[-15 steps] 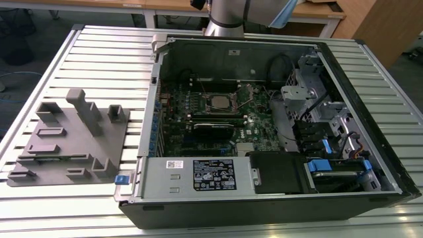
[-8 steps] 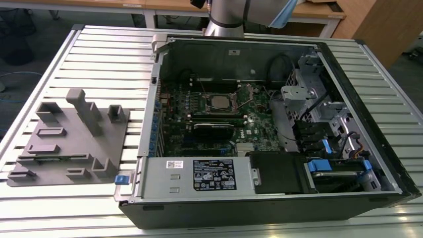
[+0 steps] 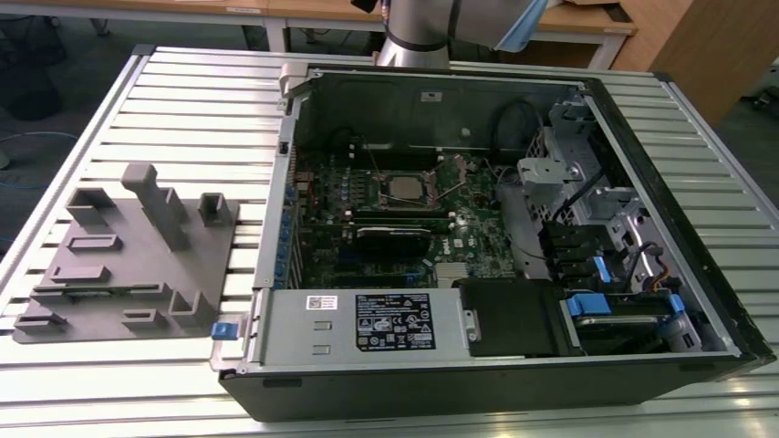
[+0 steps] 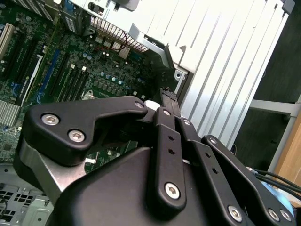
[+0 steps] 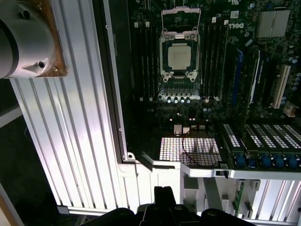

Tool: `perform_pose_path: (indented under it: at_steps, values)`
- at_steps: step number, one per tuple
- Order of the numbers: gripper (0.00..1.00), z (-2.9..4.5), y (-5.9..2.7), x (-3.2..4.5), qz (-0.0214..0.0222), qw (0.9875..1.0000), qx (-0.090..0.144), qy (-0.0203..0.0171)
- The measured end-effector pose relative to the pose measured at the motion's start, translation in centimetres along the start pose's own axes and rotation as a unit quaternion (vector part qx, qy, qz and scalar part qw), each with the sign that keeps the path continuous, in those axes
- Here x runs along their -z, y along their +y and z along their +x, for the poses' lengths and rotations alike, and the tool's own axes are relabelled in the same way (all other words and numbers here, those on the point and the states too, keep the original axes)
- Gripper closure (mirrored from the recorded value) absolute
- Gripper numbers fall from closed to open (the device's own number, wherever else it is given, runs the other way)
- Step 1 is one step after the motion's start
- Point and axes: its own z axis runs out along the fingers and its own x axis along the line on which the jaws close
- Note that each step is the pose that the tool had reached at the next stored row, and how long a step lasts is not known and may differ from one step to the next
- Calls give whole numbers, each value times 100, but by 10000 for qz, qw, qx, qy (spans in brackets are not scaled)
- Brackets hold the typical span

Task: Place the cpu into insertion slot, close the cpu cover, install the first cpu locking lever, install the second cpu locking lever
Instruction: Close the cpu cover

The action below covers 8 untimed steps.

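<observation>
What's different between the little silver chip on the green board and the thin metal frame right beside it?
The chip is a solid plate; the frame has an open, cut-out centre. The chip lies flat in its socket, while the frame stands hinged open, off the chip, leaving it uncovered. Both are silvery, squarish metal parts.

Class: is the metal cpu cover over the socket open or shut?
Open. In the first wrist view the cpu cover stands tipped up, away from the insertion slot, and the cpu lies uncovered in it.
</observation>
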Motion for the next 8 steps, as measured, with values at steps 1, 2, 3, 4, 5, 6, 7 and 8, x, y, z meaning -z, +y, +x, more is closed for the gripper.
perform_pose_path:
  at_steps: [1, 2, 3, 4, 5, 6, 7, 8]
  values:
    - [89, 0, -2, 3, 0, 10000, 0, 0]
    - [89, 1, -4, 7, 0, 10000, 0, 0]
    - [89, 1, -5, 11, 0, 10000, 0, 0]
    - [89, 1, -7, 14, 0, 10000, 0, 0]
    - [89, 2, -9, 18, 0, 10000, 0, 0]
    - [89, 2, -11, 21, 0, 10000, 0, 0]
    - [89, 3, -12, 24, 0, 10000, 0, 0]
    - [89, 3, -14, 28, 0, 10000, 0, 0]
